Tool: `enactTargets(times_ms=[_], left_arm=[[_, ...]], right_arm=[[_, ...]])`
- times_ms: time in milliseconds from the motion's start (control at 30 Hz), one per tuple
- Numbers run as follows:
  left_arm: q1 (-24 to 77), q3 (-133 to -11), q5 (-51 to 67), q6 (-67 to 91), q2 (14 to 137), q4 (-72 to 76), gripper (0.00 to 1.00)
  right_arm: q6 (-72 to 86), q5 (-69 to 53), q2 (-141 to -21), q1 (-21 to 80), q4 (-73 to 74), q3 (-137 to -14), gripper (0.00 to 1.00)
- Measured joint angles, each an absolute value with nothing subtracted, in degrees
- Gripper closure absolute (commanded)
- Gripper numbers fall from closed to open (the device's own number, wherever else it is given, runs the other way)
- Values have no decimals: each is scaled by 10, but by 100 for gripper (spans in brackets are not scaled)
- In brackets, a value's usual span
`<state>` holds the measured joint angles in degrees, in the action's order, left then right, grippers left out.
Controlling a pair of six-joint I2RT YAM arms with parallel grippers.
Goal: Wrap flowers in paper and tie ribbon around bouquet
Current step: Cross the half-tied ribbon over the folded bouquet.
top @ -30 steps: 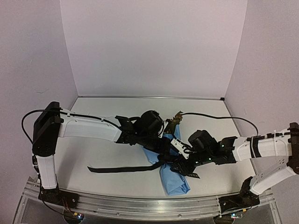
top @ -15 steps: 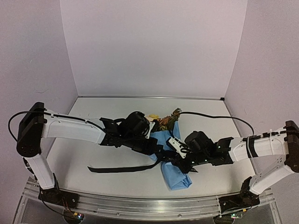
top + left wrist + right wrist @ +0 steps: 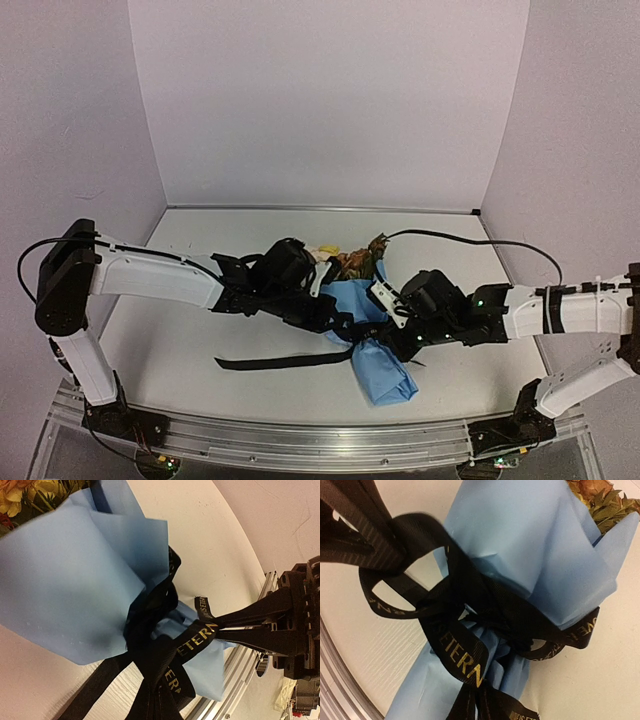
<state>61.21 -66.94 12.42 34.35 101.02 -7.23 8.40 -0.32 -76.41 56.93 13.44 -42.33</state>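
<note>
My left hand (image 3: pixel 222 628) and right hand (image 3: pixel 390 550) pinch the limp, likely slippery ribbon (image 3: pixel 457 660) beside its knot over crushable paper (image 3: pixel 530 545).

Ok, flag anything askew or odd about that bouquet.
The ribbon knot on the bouquet looks slack and lopsided: open loops in the wrist views, one long tail trailing left across the table. Nothing torn or spilled.

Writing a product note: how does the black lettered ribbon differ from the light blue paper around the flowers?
The black fabric ribbon is a narrow band with gold lettering; the light blue paper is a broad plain sheet. The ribbon loops loosely round the middle; the paper spans the whole bouquet. Both wrap it.
</note>
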Motion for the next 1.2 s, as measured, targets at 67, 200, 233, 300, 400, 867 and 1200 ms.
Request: enactTargets(times_ms=[67, 200, 233, 300, 400, 867, 1200], left_arm=[[612, -670, 127, 343, 1013, -70, 100], [612, -670, 134, 343, 1016, -69, 100], [612, -670, 134, 343, 1016, -69, 100], [612, -670, 135, 343, 1016, -69, 100], [612, -670, 135, 343, 1016, -69, 100], [612, -670, 135, 340, 1016, -69, 100], [612, -665, 147, 339, 1014, -69, 100]], right_arm=[[88, -1, -764, 569, 145, -429, 91], [98, 2, -767, 569, 170, -436, 99], [100, 3, -769, 569, 174, -438, 100], [105, 5, -775, 569, 179, -440, 100], [106, 12, -779, 569, 184, -441, 99], [120, 66, -806, 547, 188, -412, 89], [194, 83, -814, 625, 185, -386, 88]])
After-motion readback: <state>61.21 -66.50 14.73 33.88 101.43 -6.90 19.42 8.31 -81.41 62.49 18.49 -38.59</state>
